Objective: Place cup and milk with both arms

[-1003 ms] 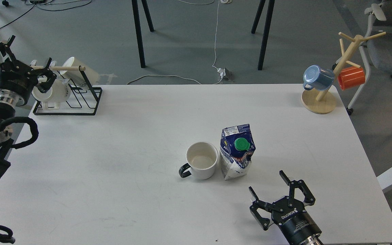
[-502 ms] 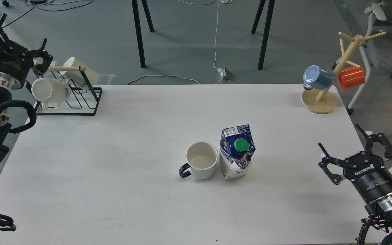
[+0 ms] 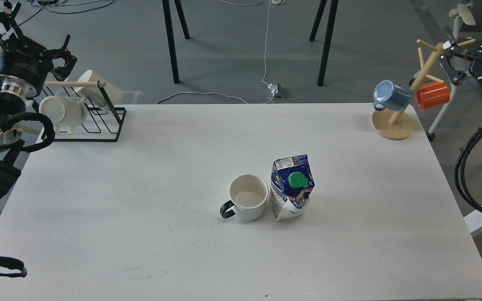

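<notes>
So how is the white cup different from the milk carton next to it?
The cup is round, cream-white and open on top, with a black handle; the milk carton is boxy, dark blue and white, dented, and closed by a green cap. The carton stands taller than the cup. Both stand upright, side by side on the white table, and no gripper holds them.

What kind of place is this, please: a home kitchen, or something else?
Probably a robotics lab or test room, not a kitchen. A plain white table stands on a grey floor with loose cables, an office chair is at the far right, and a mug tree is set out like props.
</notes>
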Robot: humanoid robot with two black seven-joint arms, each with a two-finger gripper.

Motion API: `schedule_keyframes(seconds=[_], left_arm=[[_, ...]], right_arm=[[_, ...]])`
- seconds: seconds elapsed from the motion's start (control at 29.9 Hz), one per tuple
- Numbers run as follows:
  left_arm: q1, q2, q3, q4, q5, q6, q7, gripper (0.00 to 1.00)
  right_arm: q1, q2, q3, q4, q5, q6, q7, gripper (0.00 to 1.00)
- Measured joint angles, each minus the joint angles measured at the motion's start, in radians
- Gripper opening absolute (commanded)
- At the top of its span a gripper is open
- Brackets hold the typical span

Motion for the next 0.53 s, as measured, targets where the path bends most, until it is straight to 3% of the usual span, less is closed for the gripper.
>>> schedule_keyframes(seconds=[0.23,0.53], left_arm=[[-0.013,-0.056,-0.011,0.004,-0.002,0.000,-0.006,0.99],[-0.026,-0.097,-0.033,-0.003,-0.022,0.000,-0.013,0.99]], right_arm=[[0.182,0.109,-0.004,-0.254,0.091,0.000,-0.110,0.99],[0.238,0.220,-0.006,-0.390,0.106,0.000,-0.101,0.99]])
